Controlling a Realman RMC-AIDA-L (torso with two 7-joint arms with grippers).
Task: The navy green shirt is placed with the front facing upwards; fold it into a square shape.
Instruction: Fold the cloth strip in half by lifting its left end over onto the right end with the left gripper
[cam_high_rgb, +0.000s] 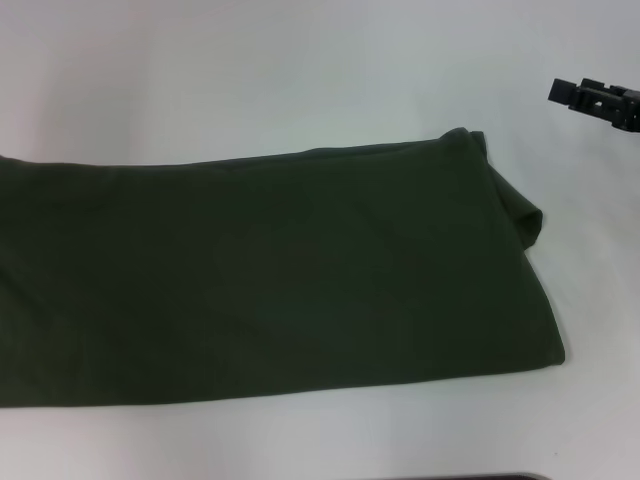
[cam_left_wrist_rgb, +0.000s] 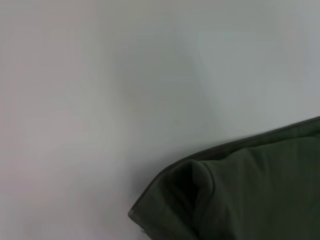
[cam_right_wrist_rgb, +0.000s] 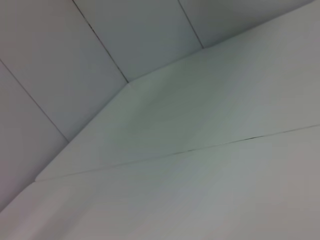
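Across the middle of the white surface (cam_high_rgb: 300, 80), we are seeing the navy green shirt (cam_high_rgb: 280, 280) lying flat as a long folded band, running off the left edge of the head view and ending in a rumpled, doubled-over corner toward the right. Only plain green cloth is showing; no lettering is facing up. Our right gripper (cam_high_rgb: 597, 102) is hovering at the far right, well apart from the shirt and touching nothing, and we cannot tell whether it is released or clenched. Our left gripper is lying outside every view; its wrist camera is looking down on a folded shirt corner (cam_left_wrist_rgb: 200, 195) that the gripper is holding up off the surface.
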